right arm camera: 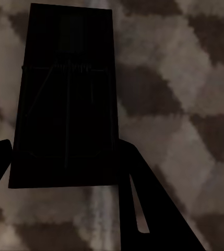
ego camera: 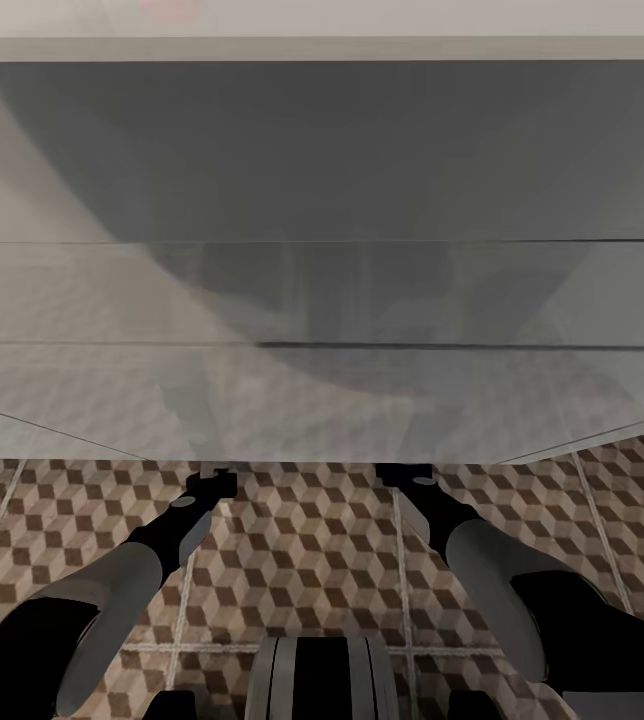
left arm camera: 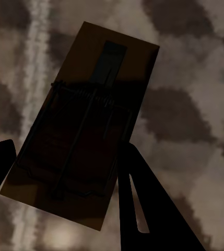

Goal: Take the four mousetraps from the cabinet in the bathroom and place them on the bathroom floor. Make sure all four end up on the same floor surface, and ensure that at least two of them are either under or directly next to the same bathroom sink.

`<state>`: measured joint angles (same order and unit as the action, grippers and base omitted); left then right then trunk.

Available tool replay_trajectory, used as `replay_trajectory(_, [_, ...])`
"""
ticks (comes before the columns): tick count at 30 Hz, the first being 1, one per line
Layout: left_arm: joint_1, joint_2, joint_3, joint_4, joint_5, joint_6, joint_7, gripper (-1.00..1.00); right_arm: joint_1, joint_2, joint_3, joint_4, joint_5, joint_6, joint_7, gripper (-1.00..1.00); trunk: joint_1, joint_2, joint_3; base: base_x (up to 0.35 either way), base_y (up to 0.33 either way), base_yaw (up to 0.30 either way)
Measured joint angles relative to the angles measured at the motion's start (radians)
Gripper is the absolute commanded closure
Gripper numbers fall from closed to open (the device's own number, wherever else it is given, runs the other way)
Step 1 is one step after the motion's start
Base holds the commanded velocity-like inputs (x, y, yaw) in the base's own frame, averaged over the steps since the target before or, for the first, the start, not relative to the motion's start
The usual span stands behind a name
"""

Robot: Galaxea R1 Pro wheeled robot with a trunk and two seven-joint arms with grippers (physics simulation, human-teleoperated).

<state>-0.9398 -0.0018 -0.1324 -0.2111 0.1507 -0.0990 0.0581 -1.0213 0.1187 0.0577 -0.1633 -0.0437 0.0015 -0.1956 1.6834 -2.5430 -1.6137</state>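
Both forearms reach forward under the long white sink point(ego camera: 322, 200), whose block hides the grippers in the head view. In the left wrist view a tan-brown mousetrap point(left arm camera: 98, 68) with a wire spring sits tilted between the fingers of my left gripper point(left arm camera: 67, 149), just above the bathroom floor point(left arm camera: 195, 78). In the right wrist view another mousetrap point(right arm camera: 65, 78), deep in shadow, sits straight between the fingers of my right gripper point(right arm camera: 65, 149), a dark finger against each long edge, close over the bathroom floor point(right arm camera: 185, 78). The cabinet is out of view.
The sink's pale front spans the whole width of the head view and overhangs the cube-patterned tiles point(ego camera: 302, 540). My left forearm point(ego camera: 162, 550) and right forearm point(ego camera: 462, 540) cross the tiles, with my trunk point(ego camera: 322, 680) at the bottom edge.
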Motion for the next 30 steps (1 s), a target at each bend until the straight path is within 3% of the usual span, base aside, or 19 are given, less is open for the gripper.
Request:
replay_trajectory(20, [0.000, 0.000, 0.000, 0.000, 0.000, 0.000, 0.000, 1.00, 0.000, -0.002, -0.001, 0.001, 0.000, 0.006, 0.000, 1.00, 0.000, 0.000, 0.000, 0.000, 0.000, 0.000])
replay_trajectory(21, [0.000, 0.000, 0.000, 0.000, 0.000, 0.000, 0.000, 1.00, 0.000, -0.002, -0.001, 0.001, 0.000, 0.006, 0.000, -1.00, 0.000, 0.000, 0.000, 0.000, 0.000, 0.000])
replay_trajectory(30, [0.000, 0.000, 0.000, 0.000, 0.000, 0.000, 0.000, 1.00, 0.000, -0.002, -0.001, 0.001, -0.001, 0.019, 0.000, -1.00, 0.000, 0.000, 0.000, 0.000, 0.000, 0.000])
